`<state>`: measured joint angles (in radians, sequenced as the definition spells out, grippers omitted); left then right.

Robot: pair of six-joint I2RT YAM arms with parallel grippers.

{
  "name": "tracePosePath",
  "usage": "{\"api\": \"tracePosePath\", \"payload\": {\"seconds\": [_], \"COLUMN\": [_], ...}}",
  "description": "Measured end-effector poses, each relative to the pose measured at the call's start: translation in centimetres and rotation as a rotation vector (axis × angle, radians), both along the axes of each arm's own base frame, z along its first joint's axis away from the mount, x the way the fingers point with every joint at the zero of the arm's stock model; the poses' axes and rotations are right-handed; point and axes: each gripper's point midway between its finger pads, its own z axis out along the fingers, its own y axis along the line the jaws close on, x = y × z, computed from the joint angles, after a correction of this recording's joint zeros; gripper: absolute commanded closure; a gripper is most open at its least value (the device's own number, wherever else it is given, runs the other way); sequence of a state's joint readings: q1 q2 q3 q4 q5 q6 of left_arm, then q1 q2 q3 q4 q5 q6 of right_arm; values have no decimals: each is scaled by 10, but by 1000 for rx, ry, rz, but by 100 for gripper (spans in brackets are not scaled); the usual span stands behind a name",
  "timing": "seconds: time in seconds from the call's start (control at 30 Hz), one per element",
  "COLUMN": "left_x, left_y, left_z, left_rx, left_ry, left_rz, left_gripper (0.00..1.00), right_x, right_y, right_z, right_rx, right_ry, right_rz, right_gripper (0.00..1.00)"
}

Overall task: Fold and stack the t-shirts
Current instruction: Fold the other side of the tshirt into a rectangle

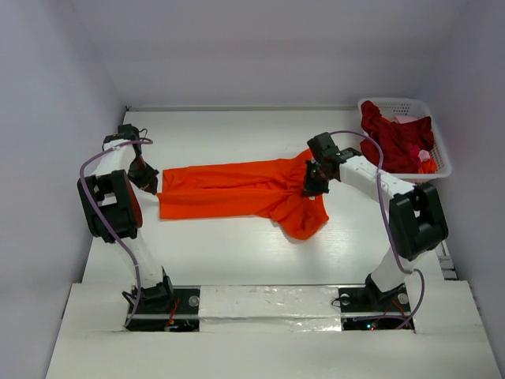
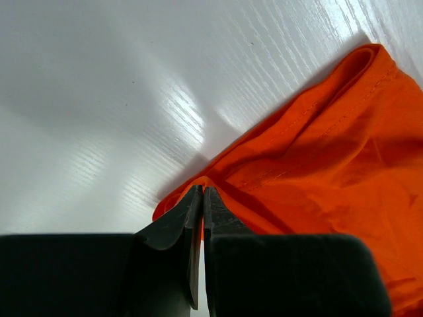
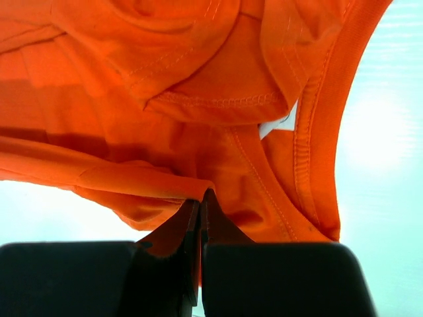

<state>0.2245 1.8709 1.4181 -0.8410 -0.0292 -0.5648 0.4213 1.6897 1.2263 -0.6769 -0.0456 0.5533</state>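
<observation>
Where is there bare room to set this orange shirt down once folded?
Two bare strips of white table: one between the bright orange cloth t-shirt and the back wall, one between it and the arm bases. Crowded: the far right corner, where the white plastic lattice basket holds dark red shirts, and the shirt's ends, pinched by left hand and right hand.

The left arm [image 1: 118, 207] and the right arm [image 1: 388, 197] are each made of white tubular links joined by chunky black motor housings. Each rises from a black base [image 1: 154, 300]. A pale lilac cable [image 1: 91, 166] loops loosely alongside each arm, and a little red wiring shows low down. The left pincer [image 2: 201, 193] and the right pincer [image 3: 200, 199] have matt black fingers that taper from broad, blocky bodies to thin points.
</observation>
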Motion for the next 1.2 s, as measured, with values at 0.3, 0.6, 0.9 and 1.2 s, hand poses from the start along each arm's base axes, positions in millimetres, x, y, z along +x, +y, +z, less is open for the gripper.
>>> {"api": "tracePosePath", "payload": {"seconds": [0.3,0.6,0.9,1.2], "left_x": [3,8,21,24], "left_y": [0,0,-3,-5], "left_z": [-5,-18,-16,-22], "left_rx": [-3,-8,-2,-1], "left_ry": [0,26,3,13], "left_rz": [-1,-9,-23,-32], "left_gripper": [100,100,100,100], "right_x": [13,18,18,17], "right_y": [3,5,5,6], "right_z": [2,-4,-9,-9], "right_rx": [5,0,-2,3], "right_ry": [-9,-1,14,15], "right_rz": [-3,1,2,5], "right_gripper": [100,100,100,100]}}
